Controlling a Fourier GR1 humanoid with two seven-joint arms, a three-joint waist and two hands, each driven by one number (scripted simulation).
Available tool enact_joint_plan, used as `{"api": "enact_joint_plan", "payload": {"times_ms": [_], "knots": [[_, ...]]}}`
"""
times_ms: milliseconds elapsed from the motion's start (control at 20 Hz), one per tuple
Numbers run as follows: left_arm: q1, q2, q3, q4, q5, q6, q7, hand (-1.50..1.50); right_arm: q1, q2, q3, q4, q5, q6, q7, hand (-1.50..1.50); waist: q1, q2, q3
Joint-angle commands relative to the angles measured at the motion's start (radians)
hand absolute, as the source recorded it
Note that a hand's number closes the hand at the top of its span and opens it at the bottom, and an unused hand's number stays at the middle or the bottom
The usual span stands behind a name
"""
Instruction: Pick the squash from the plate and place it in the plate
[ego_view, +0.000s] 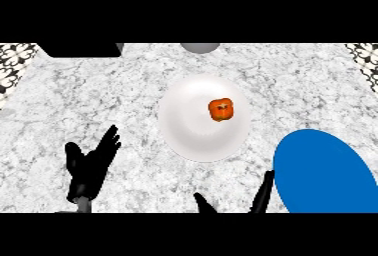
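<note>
Right black hand hung spread, squat orange squash well ahead on round white plate; oval blue plate alongside. Reaching squarely over seemed wise.

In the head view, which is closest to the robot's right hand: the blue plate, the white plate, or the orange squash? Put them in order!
From the right hand, at the bottom edge:
1. Blue plate, right beside it, on its right.
2. White plate, up and a little left, mid-counter.
3. Squash, lying on the white plate's far part.
</note>
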Motion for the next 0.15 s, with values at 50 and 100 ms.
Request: {"api": "enact_joint_plan", "payload": {"times_ms": [50,100], "knots": [[0.035,0.005,0.004,-0.044,0.0,-0.014,0.001,0.0,0.044,0.001,0.053,0.037,0.068,-0.078,0.055,-1.5,0.003,0.001,0.0],[-0.023,0.007,0.038,0.027,0.019,-0.016,-0.001,0.0,0.108,0.001,0.054,-0.051,0.112,-0.018,0.061,-1.5,-0.004,0.001,-0.001]]}}
